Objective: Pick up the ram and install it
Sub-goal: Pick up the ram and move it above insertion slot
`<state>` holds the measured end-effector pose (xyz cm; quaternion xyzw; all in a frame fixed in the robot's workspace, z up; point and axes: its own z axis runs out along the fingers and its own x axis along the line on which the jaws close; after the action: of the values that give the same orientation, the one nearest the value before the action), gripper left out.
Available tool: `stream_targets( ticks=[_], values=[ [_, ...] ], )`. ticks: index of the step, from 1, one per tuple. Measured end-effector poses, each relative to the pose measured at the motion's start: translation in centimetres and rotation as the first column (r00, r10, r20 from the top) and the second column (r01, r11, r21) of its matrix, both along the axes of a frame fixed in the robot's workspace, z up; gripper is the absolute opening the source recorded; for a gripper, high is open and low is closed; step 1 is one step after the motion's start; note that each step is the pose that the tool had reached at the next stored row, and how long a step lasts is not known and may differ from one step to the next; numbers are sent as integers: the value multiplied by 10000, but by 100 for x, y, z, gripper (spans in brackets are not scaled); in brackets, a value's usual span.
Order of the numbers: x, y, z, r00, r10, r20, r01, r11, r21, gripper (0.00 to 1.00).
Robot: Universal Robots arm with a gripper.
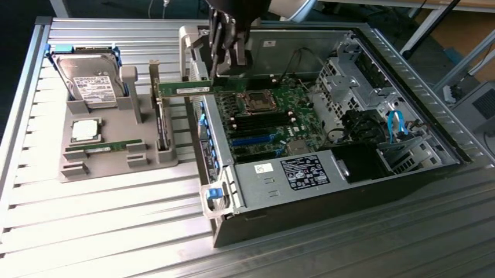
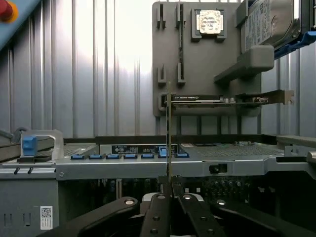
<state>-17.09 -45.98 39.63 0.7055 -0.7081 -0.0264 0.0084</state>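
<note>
So the ram (image 1: 184, 88) is pinched edge-on between the jaws and held up off the surface, right over the open computer case's (image 1: 255, 194) side wall, between the grey parts tray (image 1: 108, 169) and the motherboard (image 1: 288, 97).

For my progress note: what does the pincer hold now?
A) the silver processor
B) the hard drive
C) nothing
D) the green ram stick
D: the pincer is shut on the green ram stick, held in the air above the wall of the open computer case.
</note>
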Motion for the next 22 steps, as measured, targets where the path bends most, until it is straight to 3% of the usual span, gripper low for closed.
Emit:
stream_targets(
  ticks=[22],
  values=[
    [712,0,0,9998,190,-56,-190,9998,0,12]
  ],
)
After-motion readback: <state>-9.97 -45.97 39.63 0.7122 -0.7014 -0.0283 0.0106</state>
